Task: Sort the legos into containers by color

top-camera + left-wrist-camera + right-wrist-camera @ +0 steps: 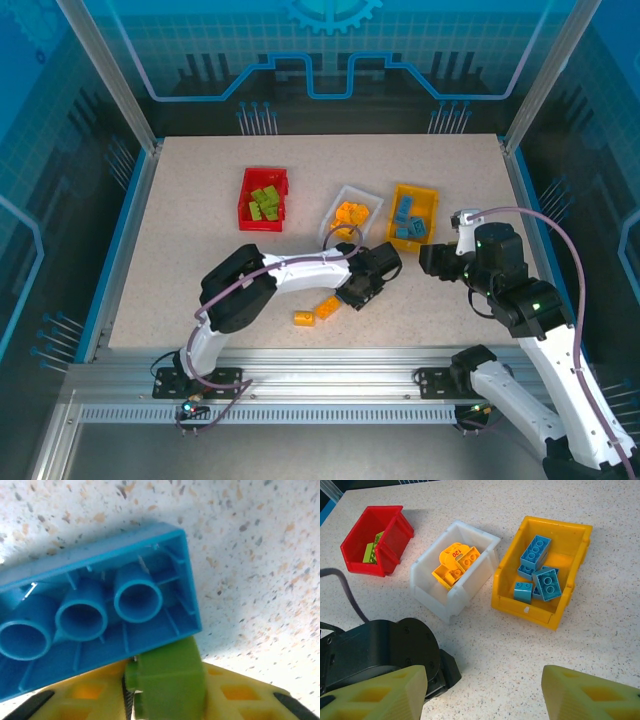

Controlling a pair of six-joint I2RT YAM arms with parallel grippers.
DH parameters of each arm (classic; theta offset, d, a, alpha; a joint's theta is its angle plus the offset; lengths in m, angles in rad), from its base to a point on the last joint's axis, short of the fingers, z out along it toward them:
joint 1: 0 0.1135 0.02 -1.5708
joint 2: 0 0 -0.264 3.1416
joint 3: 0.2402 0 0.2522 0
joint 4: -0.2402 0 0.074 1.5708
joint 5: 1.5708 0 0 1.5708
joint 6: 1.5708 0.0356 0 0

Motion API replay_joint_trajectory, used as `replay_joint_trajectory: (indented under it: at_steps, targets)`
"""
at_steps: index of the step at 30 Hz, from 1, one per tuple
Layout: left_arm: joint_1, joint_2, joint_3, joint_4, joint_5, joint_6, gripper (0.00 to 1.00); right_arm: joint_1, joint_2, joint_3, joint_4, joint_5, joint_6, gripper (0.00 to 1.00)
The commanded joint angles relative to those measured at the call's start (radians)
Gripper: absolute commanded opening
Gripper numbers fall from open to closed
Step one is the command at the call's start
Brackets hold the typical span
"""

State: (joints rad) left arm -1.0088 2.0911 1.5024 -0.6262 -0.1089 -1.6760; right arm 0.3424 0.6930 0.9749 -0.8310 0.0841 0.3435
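My left claw (165,692) pinches a lime-green lego (170,667), whose lower end is cut off. Just ahead, against it, a blue lego (100,605) lies upside down, its left end cropped. My right claw (482,675) gapes wide, with the yellow bin (507,582) ahead.

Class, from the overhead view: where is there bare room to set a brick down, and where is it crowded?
Free: the patch between the red bin and the table's left edge; the far strip behind the bins; the far-right corner beyond the yellow bin. Crowded: near middle, around the left gripper and two orange bricks.
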Motion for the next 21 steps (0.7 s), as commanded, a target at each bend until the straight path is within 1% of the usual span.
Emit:
replay_joint_trajectory:
  at_steps: [1,3,7,10,12,14,15,18,20,21]
  targets:
    - [0.012,0.003,-0.021,0.056,-0.017,0.000,0.27,0.010,-0.011,-0.012,-0.019,-0.018,0.012,0.63]
    - [0.007,-0.016,-0.025,0.061,-0.025,0.018,0.24,0.010,-0.013,-0.013,-0.017,-0.021,0.014,0.63]
    - [-0.008,-0.106,-0.025,0.050,-0.054,0.083,0.23,0.012,-0.016,-0.009,-0.010,-0.038,0.011,0.62]
    - [-0.005,-0.223,-0.052,0.014,-0.115,0.145,0.23,0.015,-0.016,-0.017,0.010,-0.089,0.001,0.62]
    - [0.026,-0.311,-0.097,0.005,-0.144,0.206,0.23,0.029,-0.007,-0.035,0.045,-0.159,-0.007,0.62]
    - [0.096,-0.395,-0.135,-0.020,-0.139,0.288,0.23,0.079,0.010,-0.052,0.083,-0.214,-0.002,0.62]
    - [0.145,-0.422,-0.143,-0.037,-0.128,0.330,0.23,0.117,0.017,-0.058,0.100,-0.218,0.004,0.62]
    - [0.313,-0.467,-0.130,-0.120,-0.100,0.521,0.23,0.283,0.057,-0.071,0.156,-0.153,0.024,0.62]
    - [0.449,-0.462,-0.094,-0.166,-0.076,0.659,0.24,0.392,0.102,-0.071,0.188,-0.091,0.041,0.62]
    - [0.496,-0.454,-0.077,-0.184,-0.076,0.710,0.24,0.430,0.122,-0.071,0.202,-0.068,0.050,0.62]
